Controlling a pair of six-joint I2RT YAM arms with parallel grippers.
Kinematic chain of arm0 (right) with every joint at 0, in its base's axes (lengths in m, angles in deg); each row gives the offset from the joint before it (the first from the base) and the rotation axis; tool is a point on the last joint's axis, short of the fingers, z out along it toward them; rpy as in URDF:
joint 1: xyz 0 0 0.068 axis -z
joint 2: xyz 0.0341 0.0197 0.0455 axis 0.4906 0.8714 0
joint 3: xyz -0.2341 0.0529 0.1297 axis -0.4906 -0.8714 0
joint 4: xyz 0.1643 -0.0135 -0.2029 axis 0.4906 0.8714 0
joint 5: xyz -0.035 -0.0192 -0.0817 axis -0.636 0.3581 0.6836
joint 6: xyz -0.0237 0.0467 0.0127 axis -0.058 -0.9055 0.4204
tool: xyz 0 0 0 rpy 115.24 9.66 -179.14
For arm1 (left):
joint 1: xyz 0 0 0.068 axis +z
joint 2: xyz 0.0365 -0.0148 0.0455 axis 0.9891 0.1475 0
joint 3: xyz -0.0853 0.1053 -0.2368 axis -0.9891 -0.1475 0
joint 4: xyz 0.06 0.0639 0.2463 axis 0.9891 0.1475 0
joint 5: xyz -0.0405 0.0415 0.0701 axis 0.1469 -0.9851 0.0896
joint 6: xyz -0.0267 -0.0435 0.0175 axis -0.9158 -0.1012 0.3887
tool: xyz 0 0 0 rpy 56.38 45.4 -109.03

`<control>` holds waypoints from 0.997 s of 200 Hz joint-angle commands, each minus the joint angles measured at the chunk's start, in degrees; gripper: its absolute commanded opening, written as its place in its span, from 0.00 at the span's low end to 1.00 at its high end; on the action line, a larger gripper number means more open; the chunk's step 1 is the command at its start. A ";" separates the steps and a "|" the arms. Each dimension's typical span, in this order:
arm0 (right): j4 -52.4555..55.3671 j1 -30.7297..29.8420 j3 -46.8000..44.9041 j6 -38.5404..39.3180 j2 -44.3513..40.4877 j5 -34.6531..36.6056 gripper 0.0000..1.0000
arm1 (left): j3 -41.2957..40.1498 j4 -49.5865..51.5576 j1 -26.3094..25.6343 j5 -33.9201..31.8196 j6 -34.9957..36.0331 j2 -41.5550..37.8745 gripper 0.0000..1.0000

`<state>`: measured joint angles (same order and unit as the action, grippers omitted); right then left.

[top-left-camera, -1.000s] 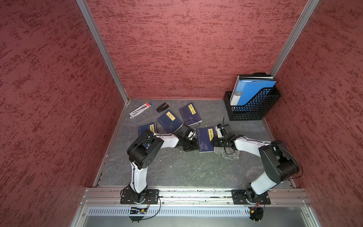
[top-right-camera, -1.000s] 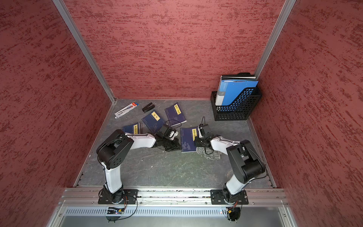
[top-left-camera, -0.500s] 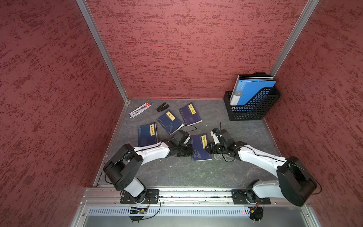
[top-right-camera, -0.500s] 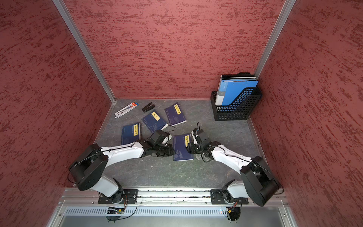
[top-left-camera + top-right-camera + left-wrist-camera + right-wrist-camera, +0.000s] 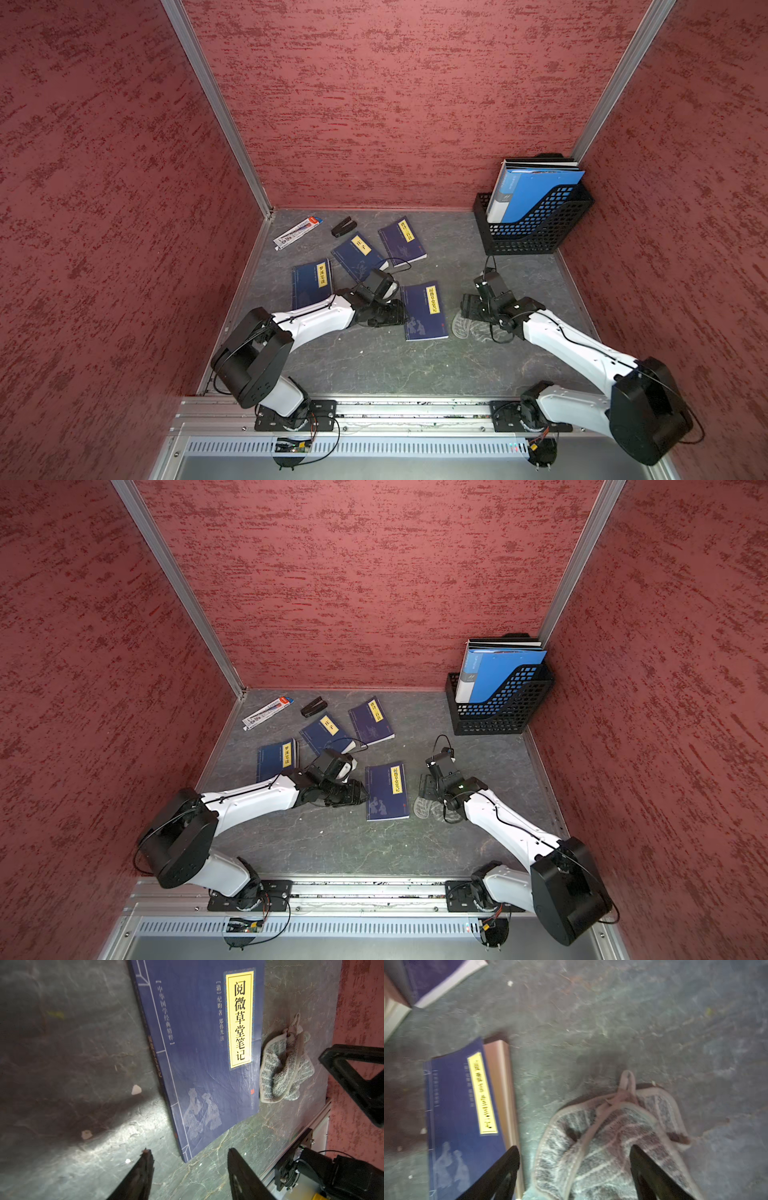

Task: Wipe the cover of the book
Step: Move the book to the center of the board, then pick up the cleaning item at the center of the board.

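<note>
The book (image 5: 424, 311) (image 5: 386, 791) is dark blue with a yellow title strip. It lies flat and closed on the grey floor between the two arms. A crumpled grey-and-white cloth (image 5: 473, 328) (image 5: 284, 1068) sits just beside its right edge. My left gripper (image 5: 397, 312) (image 5: 189, 1152) is open and empty, low at the book's left edge near its front corner (image 5: 186, 1159). My right gripper (image 5: 467, 309) (image 5: 575, 1149) is open, its fingers (image 5: 508, 1167) hovering above the cloth (image 5: 608, 1142) without pinching it.
Three more blue books (image 5: 311, 280) (image 5: 357, 255) (image 5: 403, 241) lie behind the left arm. A pen box (image 5: 297, 233) and a black stapler (image 5: 344, 227) are at the back left. A black file rack (image 5: 536, 224) with blue folders fills the back right corner. Red walls close in on three sides.
Both grippers have opened. The book slid a little toward the front and then stayed put. The left gripper came off the book's edge and the right gripper shifted right, over the cloth.
</note>
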<state>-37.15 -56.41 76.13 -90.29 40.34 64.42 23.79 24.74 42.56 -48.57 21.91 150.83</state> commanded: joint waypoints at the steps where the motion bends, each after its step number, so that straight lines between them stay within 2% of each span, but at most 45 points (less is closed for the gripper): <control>1: 0.54 0.66 -1.64 -1.47 1.04 2.35 0.86 | 1.39 1.74 1.24 1.52 3.48 -1.78 0.64; 43: -1.49 1.70 -2.84 -2.21 4.40 2.09 0.97 | 1.39 1.17 2.66 3.71 4.74 -1.40 0.65; 120: -4.21 1.89 -4.90 -3.66 10.43 -0.16 0.97 | 1.48 -0.01 3.89 6.45 5.83 -0.32 0.65; 135: -4.60 1.89 -5.45 -4.00 11.05 -1.00 0.89 | 1.56 -0.33 4.20 6.94 6.28 -0.68 0.65; 199: -5.79 1.81 -5.36 -5.65 14.58 -2.23 0.39 | 1.13 0.19 7.40 8.95 8.60 -1.27 0.65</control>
<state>-44.06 -54.64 72.65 -94.29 51.48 67.43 24.29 25.51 48.68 -41.01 28.49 150.55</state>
